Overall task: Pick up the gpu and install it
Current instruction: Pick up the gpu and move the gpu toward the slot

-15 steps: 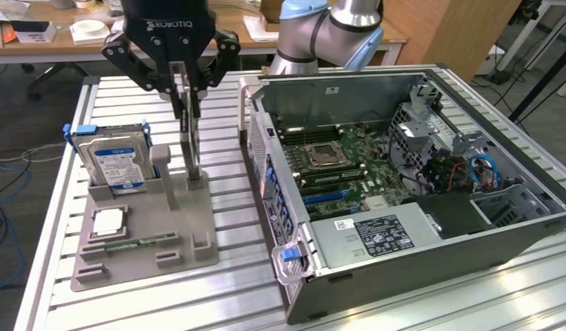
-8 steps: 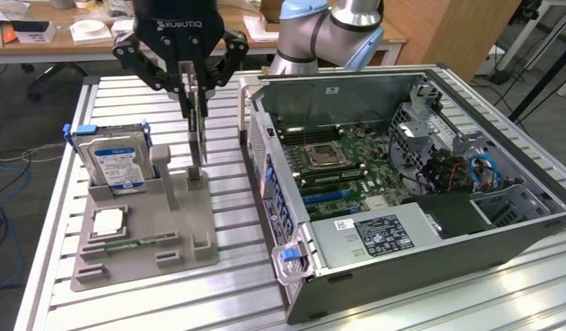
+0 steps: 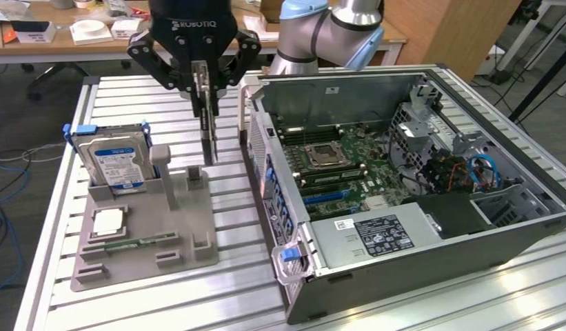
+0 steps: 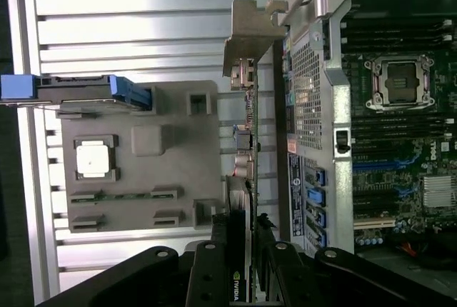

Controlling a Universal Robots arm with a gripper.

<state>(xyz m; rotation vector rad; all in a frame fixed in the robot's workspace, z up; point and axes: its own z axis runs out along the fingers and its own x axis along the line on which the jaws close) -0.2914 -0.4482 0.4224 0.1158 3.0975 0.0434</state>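
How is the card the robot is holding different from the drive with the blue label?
The gpu hangs pinched in the gripper; the hard drive stands in the gray holder. The gpu is thin and dark; the hard drive is thicker, silver, with a blue-white label. Both are upright.

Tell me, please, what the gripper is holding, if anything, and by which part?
The gripper holds the graphics card, pinched at its upper edge between the fingers; the rest of the card hangs straight down below them.
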